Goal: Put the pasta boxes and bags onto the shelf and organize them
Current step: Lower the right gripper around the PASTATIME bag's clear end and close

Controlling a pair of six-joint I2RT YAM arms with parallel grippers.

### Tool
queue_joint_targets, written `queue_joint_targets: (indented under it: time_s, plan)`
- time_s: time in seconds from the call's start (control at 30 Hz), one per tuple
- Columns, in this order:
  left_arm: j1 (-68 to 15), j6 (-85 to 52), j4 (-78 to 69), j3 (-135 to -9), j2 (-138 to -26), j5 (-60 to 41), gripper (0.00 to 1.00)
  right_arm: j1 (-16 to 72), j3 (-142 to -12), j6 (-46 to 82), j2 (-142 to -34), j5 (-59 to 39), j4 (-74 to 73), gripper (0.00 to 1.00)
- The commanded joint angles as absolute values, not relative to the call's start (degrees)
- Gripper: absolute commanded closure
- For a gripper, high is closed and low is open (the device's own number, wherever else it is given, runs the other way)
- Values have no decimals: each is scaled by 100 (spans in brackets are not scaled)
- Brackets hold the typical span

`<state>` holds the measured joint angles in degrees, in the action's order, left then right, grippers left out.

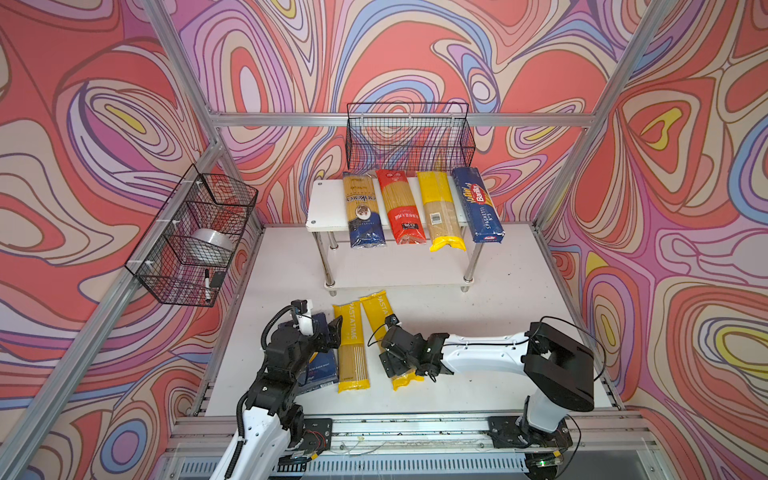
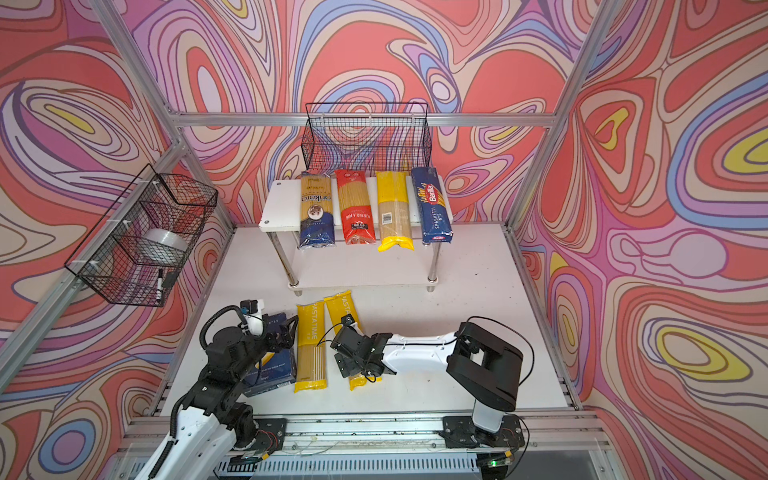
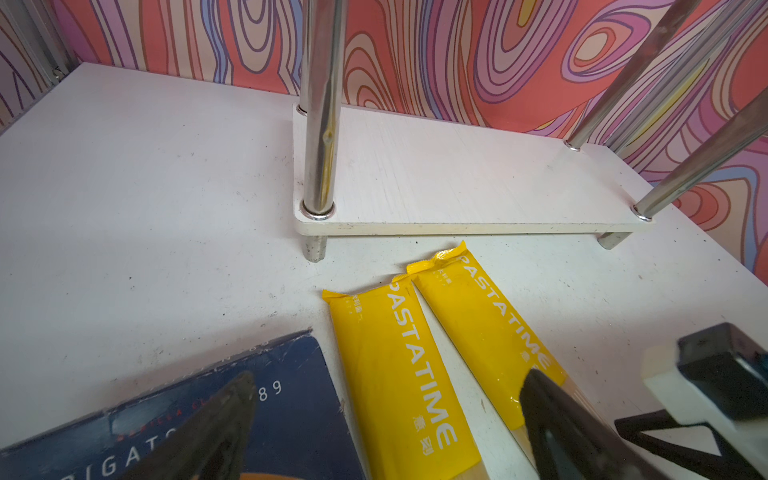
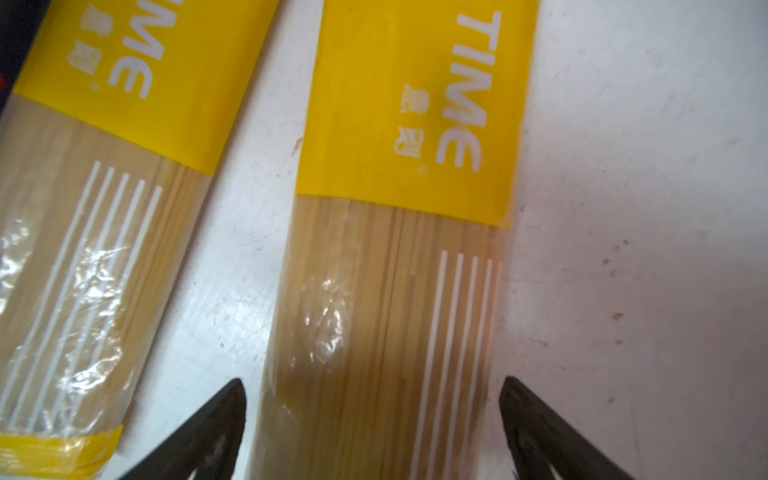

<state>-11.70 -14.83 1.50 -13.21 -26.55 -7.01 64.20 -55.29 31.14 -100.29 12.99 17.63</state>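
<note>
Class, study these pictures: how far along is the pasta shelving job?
Done: navy-and-gold bag, red bag, yellow bag and spaghetti box lie on the shelf top. In hand: the open right claw straddles one PASTATIME bag, not gripped. Left: that bag, its neighbour bag and the rigatoni box.

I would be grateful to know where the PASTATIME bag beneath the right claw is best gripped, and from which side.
Grip the PASTATIME bag at its clear middle, from above, across its narrow width. It lies flat on the table, long and slim, and the open right claw straddles it.
</note>
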Motion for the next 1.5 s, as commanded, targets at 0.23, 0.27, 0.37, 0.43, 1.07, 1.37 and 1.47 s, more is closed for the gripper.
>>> queue_joint_targets:
  time_s: [0.23, 0.27, 0.37, 0.43, 1.07, 1.37, 1.47]
  plan:
    - [-1185, -1521, 140, -1424, -2628, -641, 0, 6417, -5744, 3143, -10461, 1188, 1767, 2]
    - [-1184, -1521, 137, -1424, -2641, -643, 0, 6417, -5739, 3146, -10474, 1159, 1756, 2]
    - [-1186, -1512, 141, -1424, -2629, -659, 0, 6416, -5670, 3208, -10502, 1116, 1688, 2]
    - [-1184, -1512, 137, -1416, -2635, -650, 0, 6416, -5693, 3274, -10523, 1041, 1732, 2]
    - [-1187, -1529, 154, -1408, -2599, -624, 0, 6416, -5637, 3463, -10394, 796, 1556, 25]
    - [-1180, -1520, 127, -1428, -2684, -647, 0, 6418, -5634, 3520, -10328, 794, 1546, 56]
    - [-1188, -1521, 122, -1441, -2707, -628, 0, 6416, -5661, 3540, -10297, 803, 1574, 58]
